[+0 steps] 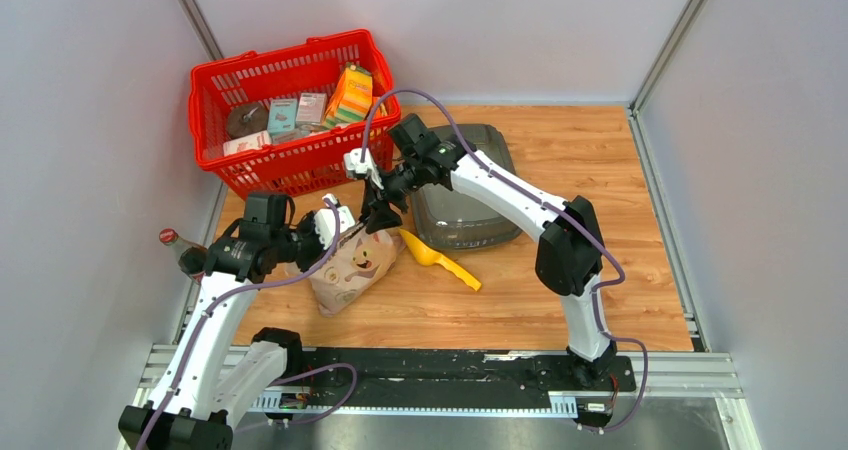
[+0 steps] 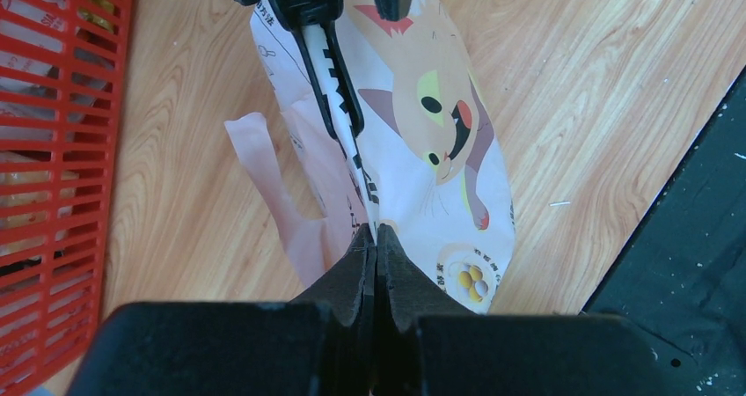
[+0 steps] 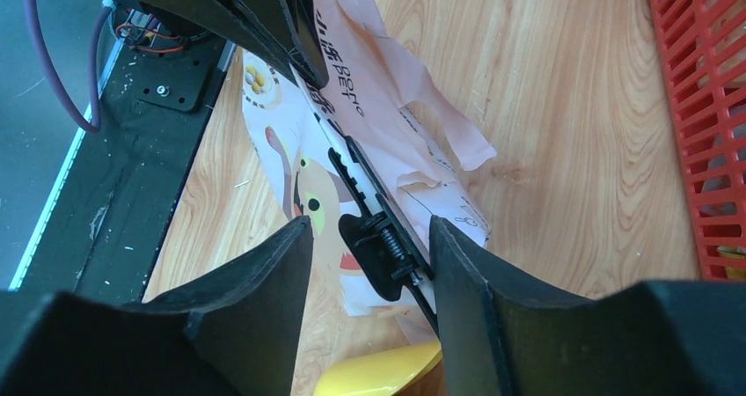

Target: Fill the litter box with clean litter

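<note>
Litter box [image 1: 482, 222] sits on the table [image 1: 620, 170], right of centre. It looks empty, but the right arm covers part of it. No litter shows loose anywhere; judged to be all inside the cat-print bag [image 1: 350, 270], which lies on the table just left of the box, with the yellow scoop [image 1: 442, 261] between them.

Bag mouth is sealed by a long black clip [image 3: 380, 242] running along its folded top edge.

Left hand [image 2: 376, 238] is clamped tight on the bag's top edge at one end of the clip, pinning the bag in place.

Right hand [image 3: 369, 229] reaches back from over the box. Its jaws stand apart astride the spring end of the clip; one finger [image 3: 457, 273] is at or touching the clip, and the other shows a gap. Nothing gripped yet.

Step in hand: unsealing the bag, so an early stage. Nothing poured.

Next move calls for the right hand to squeeze or pull the clip off the edge while the left holds the bag steady. After that the bag has to be lifted and tipped over the box, or the scoop used.

Risk: the clip slips, or the bag drags along with it.

Red basket [image 1: 285, 110] of groceries stands behind the bag, not involved.
</note>
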